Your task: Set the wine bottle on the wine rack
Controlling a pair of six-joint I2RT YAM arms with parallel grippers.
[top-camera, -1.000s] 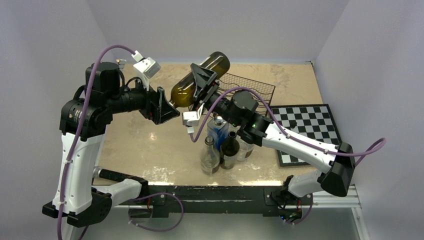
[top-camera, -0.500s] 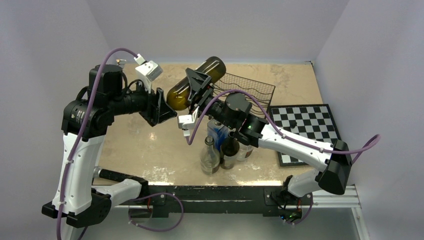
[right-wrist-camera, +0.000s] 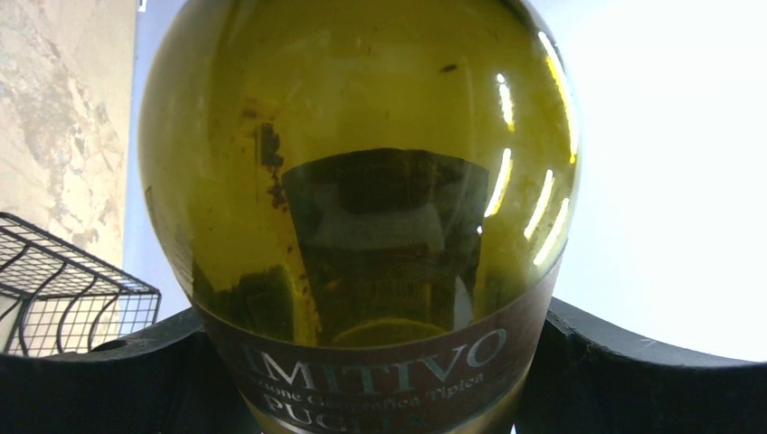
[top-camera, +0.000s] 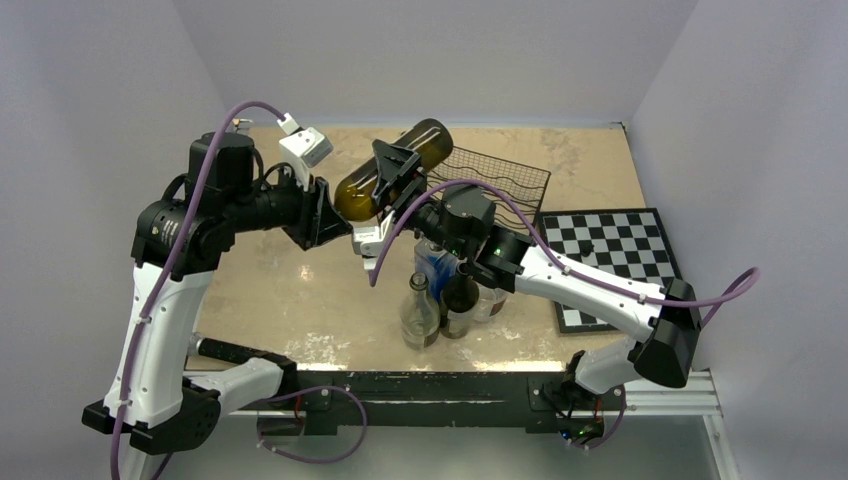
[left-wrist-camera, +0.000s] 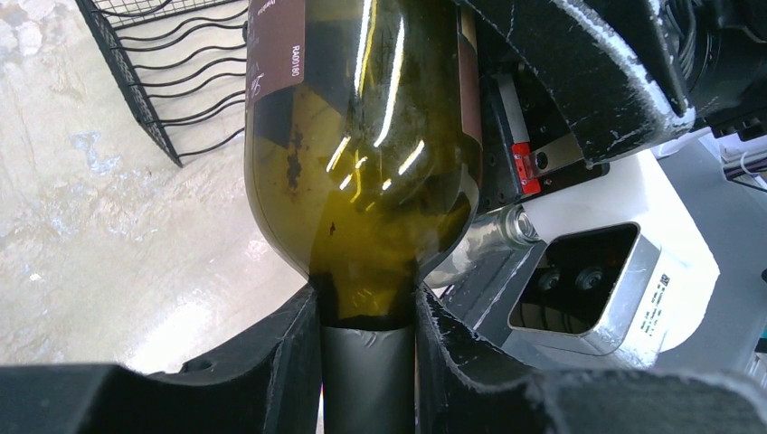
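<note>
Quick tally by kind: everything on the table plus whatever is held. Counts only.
Wine bottle, held aloft: 1
Standing bottles, partly behind the right arm: 4
Wine rack: 1
Chessboard: 1
Total: 7

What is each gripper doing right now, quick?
Left gripper: closed on the neck of the wine bottle.
Right gripper: closed around the same bottle's body.
</note>
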